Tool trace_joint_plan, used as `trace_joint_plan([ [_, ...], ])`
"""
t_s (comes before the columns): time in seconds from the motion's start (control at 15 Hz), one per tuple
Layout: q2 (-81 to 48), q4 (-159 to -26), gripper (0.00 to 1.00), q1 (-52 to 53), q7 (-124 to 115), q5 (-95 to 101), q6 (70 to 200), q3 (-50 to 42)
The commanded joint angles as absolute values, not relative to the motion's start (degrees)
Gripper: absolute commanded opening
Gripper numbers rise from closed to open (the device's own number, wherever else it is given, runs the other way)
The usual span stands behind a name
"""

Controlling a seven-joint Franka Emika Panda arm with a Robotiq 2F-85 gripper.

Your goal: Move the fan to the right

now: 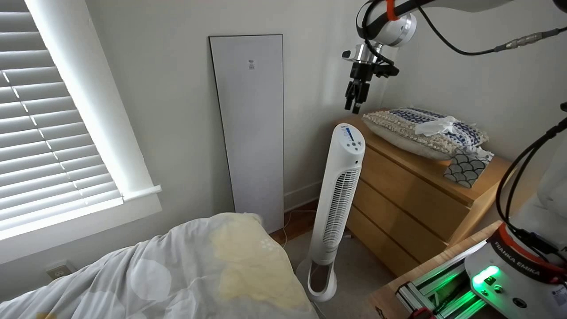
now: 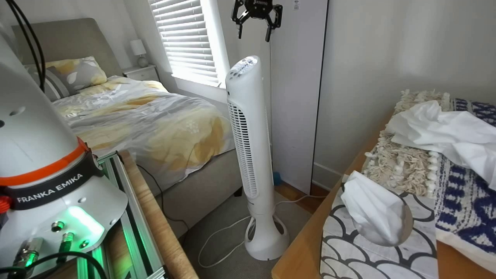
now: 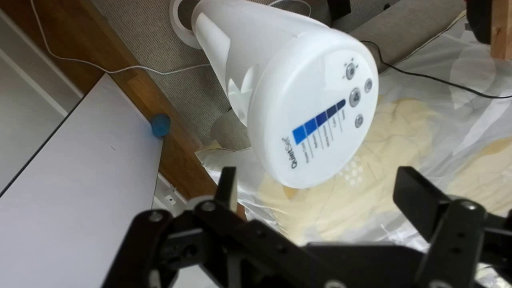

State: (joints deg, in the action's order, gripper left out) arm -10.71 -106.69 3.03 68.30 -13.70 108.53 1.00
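Carpet [image 2: 223,234] beneath slim white fan [image 2: 256,155].

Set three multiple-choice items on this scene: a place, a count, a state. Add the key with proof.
1. Where does the fan stand?
A) on the dresser
B) on the carpet
C) on the bed

2. How many grey buttons show on its top?
A) two
B) six
C) four

3. How is the pincer?
A) open, holding nothing
B) shut on the fan
C) shut, empty

1 B: its round base rests on the carpet in an exterior view.
2 C: the wrist view shows four.
3 A: in an exterior view its fingers stand apart, with a gap down to the fan.
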Motion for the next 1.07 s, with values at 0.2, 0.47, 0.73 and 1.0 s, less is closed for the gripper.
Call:
trace_joint_plan([
  [0.2,-18.19,-100.52,1.0,1.47,72.43,-13.12,106.34,4.09],
  [0.47,-23.95,-95.02,1.0,0.75,75.72,-11.99,102.98,5.25],
  [0.73,-28.9,-88.25,1.0,-0.04,78.92,-10.03,93.72,5.81],
  [1.0,-32.95,-82.54,1.0,-0.5,81.41,-9.37,84.36,6.37],
])
